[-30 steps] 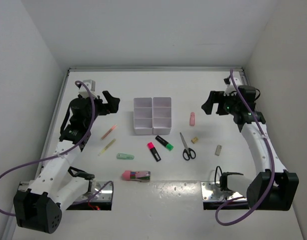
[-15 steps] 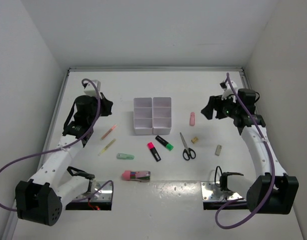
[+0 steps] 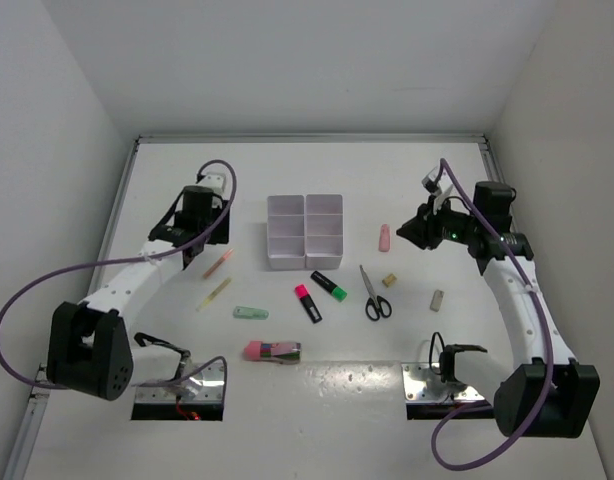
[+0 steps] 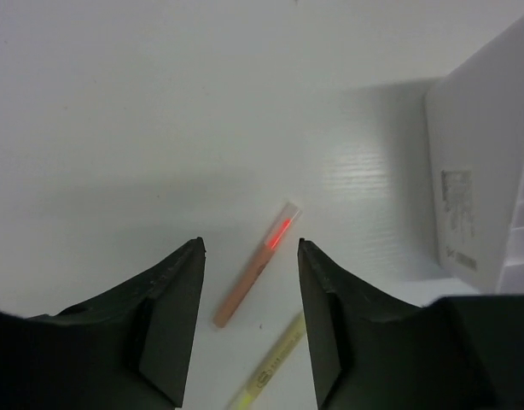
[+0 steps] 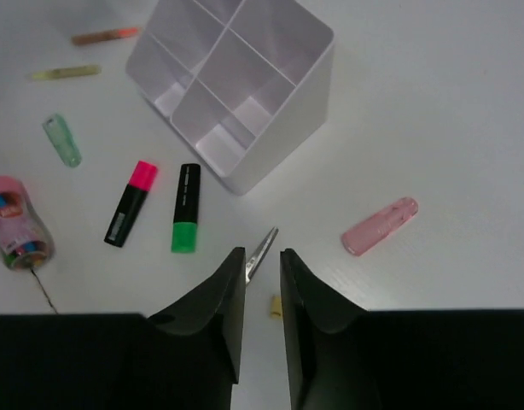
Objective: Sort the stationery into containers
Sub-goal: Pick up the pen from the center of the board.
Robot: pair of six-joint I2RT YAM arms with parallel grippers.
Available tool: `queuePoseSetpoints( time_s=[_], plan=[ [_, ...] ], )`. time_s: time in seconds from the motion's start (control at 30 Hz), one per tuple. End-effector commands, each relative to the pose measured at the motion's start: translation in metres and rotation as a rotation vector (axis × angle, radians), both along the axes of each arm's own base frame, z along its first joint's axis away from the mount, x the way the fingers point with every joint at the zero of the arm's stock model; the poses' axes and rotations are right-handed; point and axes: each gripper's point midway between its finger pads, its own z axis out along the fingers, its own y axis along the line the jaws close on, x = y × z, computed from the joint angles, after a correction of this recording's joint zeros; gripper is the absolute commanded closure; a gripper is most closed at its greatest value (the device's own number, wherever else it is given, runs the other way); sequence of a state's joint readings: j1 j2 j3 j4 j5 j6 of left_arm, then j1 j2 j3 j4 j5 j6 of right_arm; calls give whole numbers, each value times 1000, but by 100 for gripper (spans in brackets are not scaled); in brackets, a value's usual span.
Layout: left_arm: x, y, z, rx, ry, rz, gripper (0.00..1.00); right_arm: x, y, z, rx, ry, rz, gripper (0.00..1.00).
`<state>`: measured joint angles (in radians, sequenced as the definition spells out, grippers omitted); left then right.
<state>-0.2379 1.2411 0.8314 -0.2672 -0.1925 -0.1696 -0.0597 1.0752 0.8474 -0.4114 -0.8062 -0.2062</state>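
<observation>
The left tool, half open and empty, hangs over the thin orange pen. The pen lies between the white plastic tray and the left edge of the table. The skinny pen could roll or slip out. The right tool is open just a crack and is empty too.

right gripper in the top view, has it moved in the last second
Yes. The right gripper has come toward the near edge and slightly left, ending closer to the pink eraser, which has stayed put.
</observation>
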Motion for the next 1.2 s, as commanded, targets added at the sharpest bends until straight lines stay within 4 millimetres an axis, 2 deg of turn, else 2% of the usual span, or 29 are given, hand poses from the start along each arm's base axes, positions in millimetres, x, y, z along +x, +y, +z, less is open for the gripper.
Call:
queuePoseSetpoints(
  time_s=[0.0,0.03,0.07,0.13,0.2,0.33,0.4,0.67,0.8,0.97,1.17],
  plan=[
    [3,-1,-12,87,81,-71,48,-14,14,8,-25,-134,184,78],
    [3,-3,-19,96,111,-90,45,-16,15,6,-23,-137,197,78],
    [0,-3,-28,107,157,-108,40,-18,15,2,-22,-128,197,65],
    [2,-7,-45,110,217,-136,33,-19,16,2,-25,-138,215,54],
    [1,-7,-54,121,243,-143,31,-18,16,-1,-28,-135,219,51],
    [2,-12,-58,123,257,-167,30,-21,18,-4,-20,-125,241,51],
    [2,-15,-70,122,293,-189,30,-22,18,-5,-23,-123,245,51],
    [4,-26,-99,108,378,-259,39,-24,18,-4,-28,-130,249,51],
    [6,-21,-109,139,412,-249,49,-25,16,-6,-24,-129,250,51],
    [11,-21,-111,147,416,-244,51,-27,18,-6,-15,-122,256,51],
    [6,-12,-128,149,472,-224,54,-28,18,-4,-17,-131,256,51]
  ],
)
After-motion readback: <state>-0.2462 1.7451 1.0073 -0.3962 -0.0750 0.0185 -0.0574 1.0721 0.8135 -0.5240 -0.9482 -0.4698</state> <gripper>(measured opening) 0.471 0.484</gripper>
